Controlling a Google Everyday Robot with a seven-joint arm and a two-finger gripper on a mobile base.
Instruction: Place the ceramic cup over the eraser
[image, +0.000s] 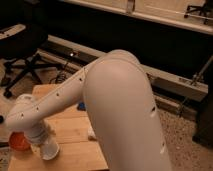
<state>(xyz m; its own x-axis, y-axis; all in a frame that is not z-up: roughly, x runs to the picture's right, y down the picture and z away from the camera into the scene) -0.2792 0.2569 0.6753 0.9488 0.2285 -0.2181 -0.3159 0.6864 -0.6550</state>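
Note:
My arm fills most of the camera view, reaching down to the left over the wooden table (70, 150). The gripper (45, 144) is at the lower left, below the white wrist. It is shut on the ceramic cup (51, 150), a small white cup held tilted with its mouth towards the camera, just above the table top. The eraser is not in view; my arm may hide it.
An orange bowl (19, 142) sits on the table just left of the cup. A flat blue pad (80, 106) and a white packet (91, 133) peek out from beside my arm. A black office chair (22, 60) stands behind the table on the left.

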